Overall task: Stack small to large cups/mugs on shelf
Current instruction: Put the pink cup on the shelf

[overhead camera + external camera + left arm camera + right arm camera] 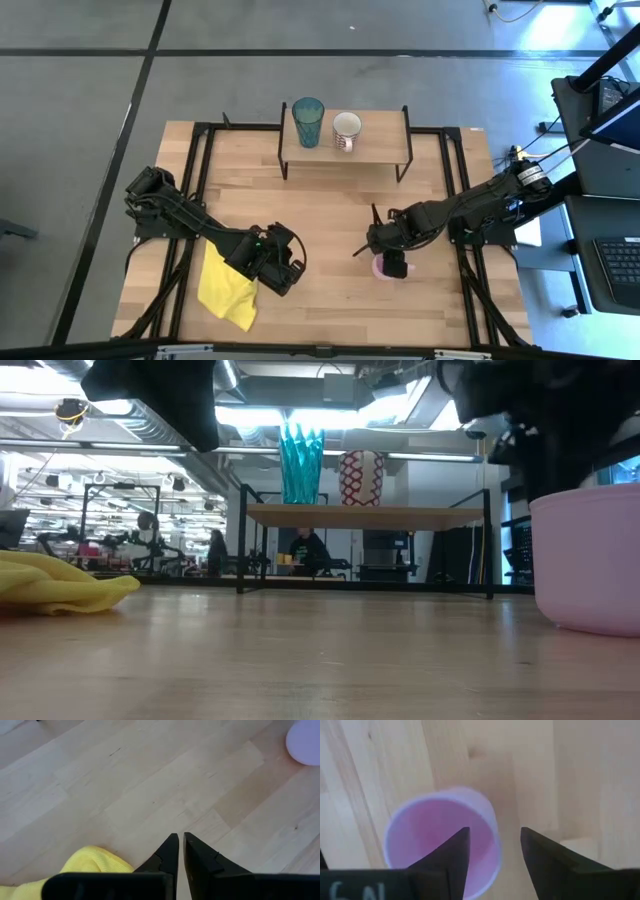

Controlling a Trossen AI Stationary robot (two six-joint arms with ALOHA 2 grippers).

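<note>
The pink mug [440,840] stands upright on the tabletop right of centre, and also shows in the high view [379,268] and the low view [590,560]. My right gripper [495,840] hangs open just above it, one finger over the hollow and one outside the wall, touching nothing that shows. The teal tumbler [307,122] and the cream-white patterned mug [346,131] stand side by side on the shelf [375,150] at the table's far side. My left gripper [179,845] is shut and empty, well above the table beside the yellow cloth [228,290].
The yellow cloth lies crumpled at the near left, and shows in the low view [55,585]. The shelf's black legs [240,540] stand on the far part of the table. Bare wood [330,220] lies between the shelf and the two grippers.
</note>
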